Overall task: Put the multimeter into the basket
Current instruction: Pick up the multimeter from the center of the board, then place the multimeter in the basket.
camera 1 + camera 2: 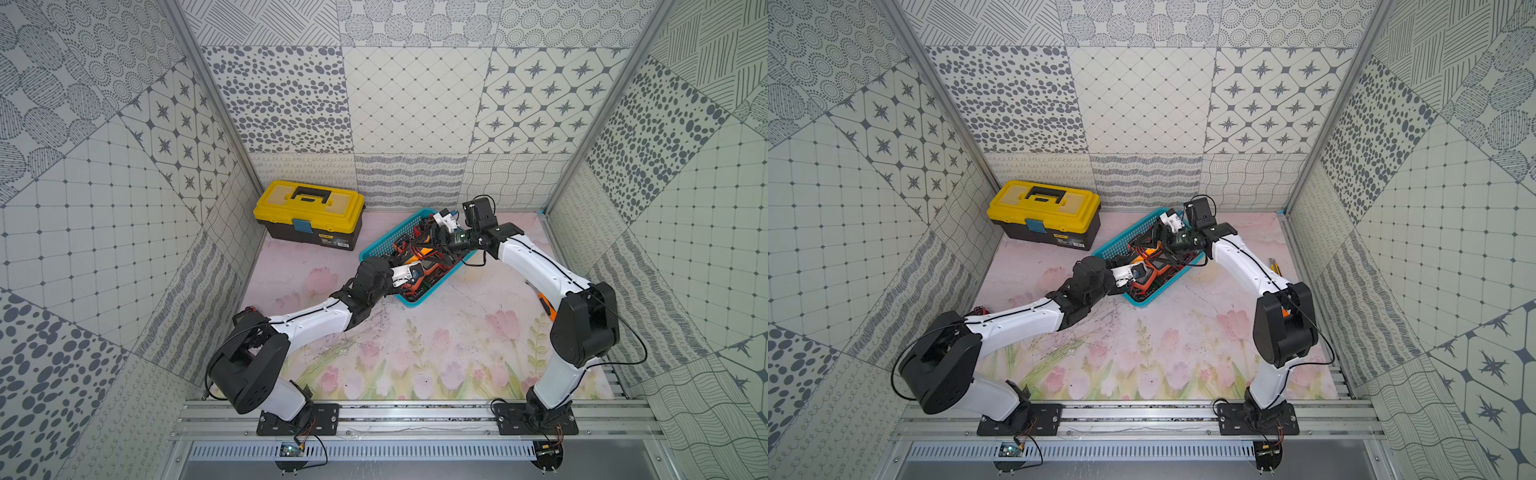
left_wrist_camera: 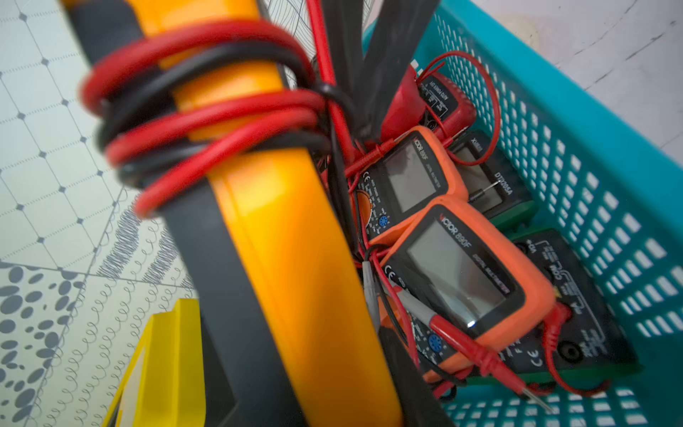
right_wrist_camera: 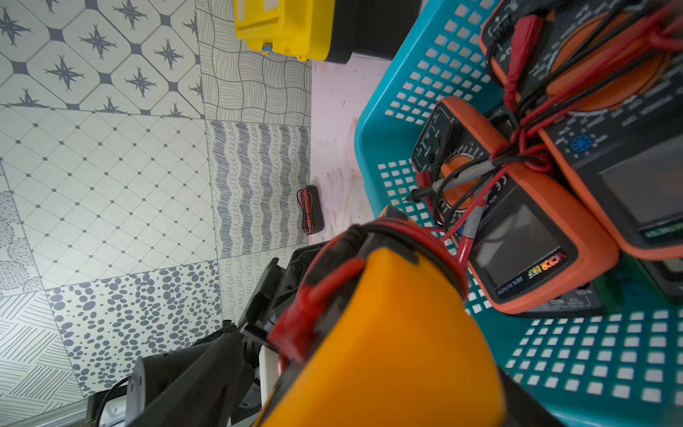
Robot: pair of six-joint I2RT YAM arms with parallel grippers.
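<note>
A yellow-orange multimeter (image 2: 281, 240) with red and black leads wound round it hangs over the turquoise basket (image 1: 390, 235), seen in both top views (image 1: 1121, 239). My left gripper (image 2: 314, 351) is shut on the multimeter's body, one dark finger (image 2: 221, 295) on each side. My right gripper (image 3: 369, 388) reaches in from the far side, and the same multimeter (image 3: 399, 332) lies between its jaws. They are open, with a gap between one dark finger (image 3: 207, 369) and the body. In a top view both grippers meet above the basket's middle (image 1: 419, 257).
Several orange-cased multimeters (image 2: 462, 277) with tangled leads lie in the basket. A yellow-lidded black toolbox (image 1: 309, 214) stands at the back left. A small black device with leads (image 3: 310, 209) lies by the left wall. An orange-handled tool (image 1: 548, 307) lies near the right arm.
</note>
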